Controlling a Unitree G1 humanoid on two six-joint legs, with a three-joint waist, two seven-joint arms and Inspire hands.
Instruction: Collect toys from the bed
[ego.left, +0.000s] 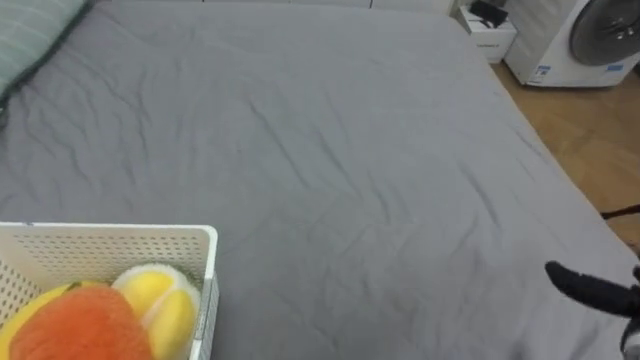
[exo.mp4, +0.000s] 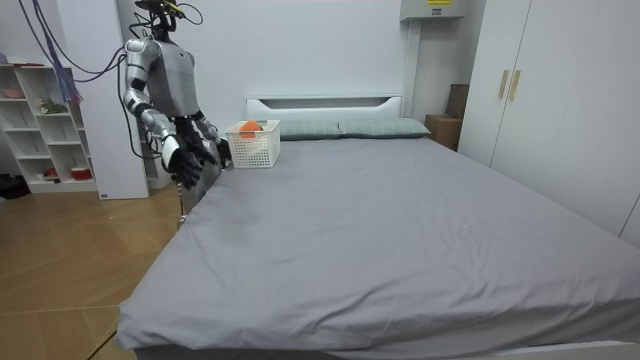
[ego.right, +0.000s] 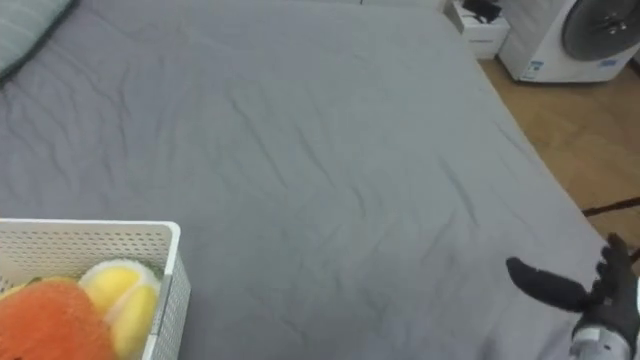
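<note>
Large bed with a flat grey sheet (ego.left: 330, 170): no loose toy on the sheet anywhere away from the basket. Grey-green pillow (ego.left: 35, 40) far up-left of the basket.

White perforated plastic basket (ego.left: 110, 235) sits on the sheet at the near left, upright. Inside it are a round orange plush toy (ego.left: 80, 325) and a yellow plush toy (ego.left: 155, 295), touching, yellow against the basket's right wall. So the task's toys are in the basket, not in a hand.

Right hand (ego.left: 590, 290) is well to the right of the basket, at the mattress edge, dark fingers straight and released, holding nothing. Left hand (exo.mp4: 214, 150) is just beside the basket on the robot's side in the room view; cannot tell its fingers. The robot stands at the bedside next to the basket.

Judgement: collecting looks about done, and the step in hand is a last check.
- Scan the far sheet and by the pillow before stopping.
- Keep the right hand lifted clear of the sheet so it does not drag wrinkles.
- Any left-hand move should avoid nudging the basket wall, since the basket looks light and could slide or tip.
</note>
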